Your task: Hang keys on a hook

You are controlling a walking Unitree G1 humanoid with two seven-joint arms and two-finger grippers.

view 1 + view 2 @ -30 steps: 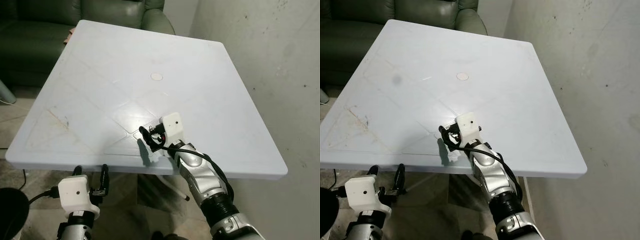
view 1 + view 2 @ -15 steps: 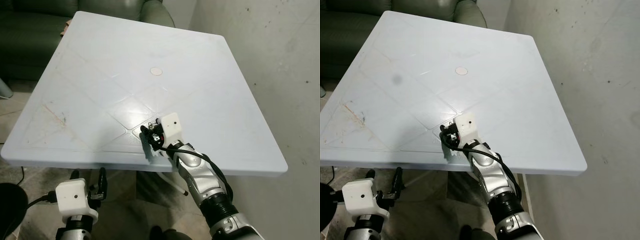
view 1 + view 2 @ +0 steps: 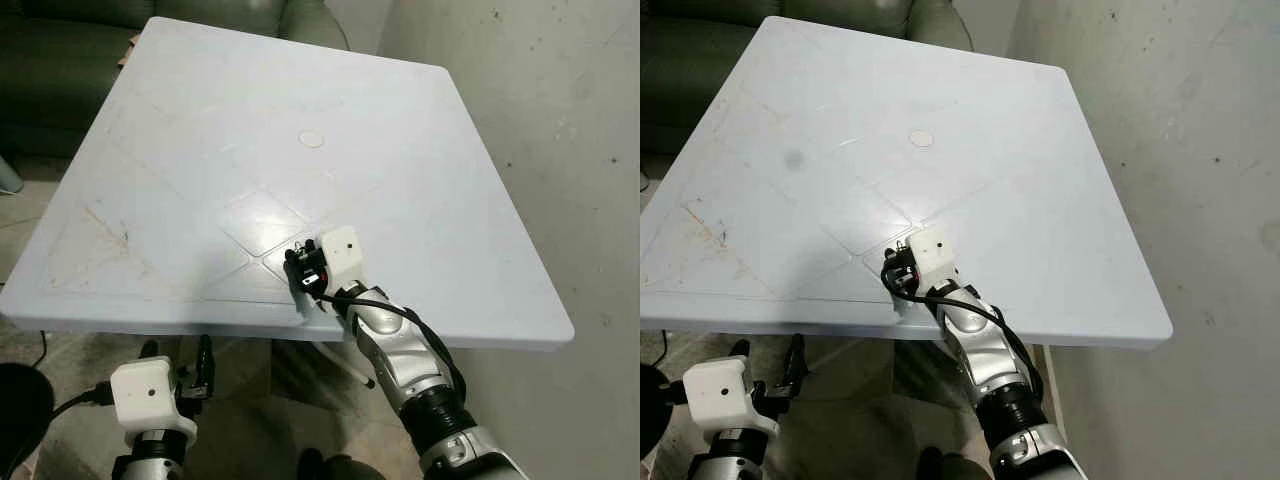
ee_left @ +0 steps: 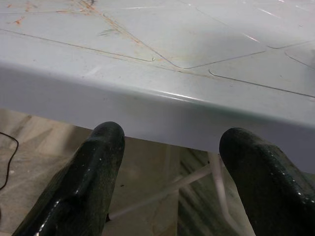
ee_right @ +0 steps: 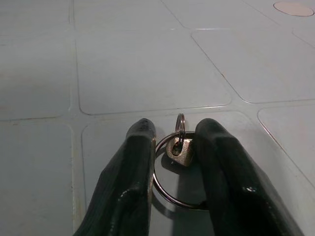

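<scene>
Early in the task, by the look of it: keys (image 5: 178, 147) not yet lifted, lying flat on the pale table (image 3: 420, 150) toward its near edge, a little right of centre. No hook to be made out anywhere, so grasping, lifting, carrying off and hanging all judged as left to do. Right gripper (image 5: 174, 142) down at the tabletop with its two black fingers (image 5: 135, 162) narrowly spread, one on either side of the key ring. Between them a large wire ring flat on the surface, a small metal fob near its far side, and a smaller ring standing upright out of the fob. Seemingly touching or nearly touching the big ring on both sides, though not visibly clamped on it; hard to tell whether real pressure is on. From the head views, the same gripper (image 3: 305, 275) seen just inside the table's near edge, white wrist block behind it, keys mostly hidden beneath. Left gripper (image 4: 170, 147) idle and low, below and in front of the table's near edge on the left, fingers wide apart and holding nothing.
</scene>
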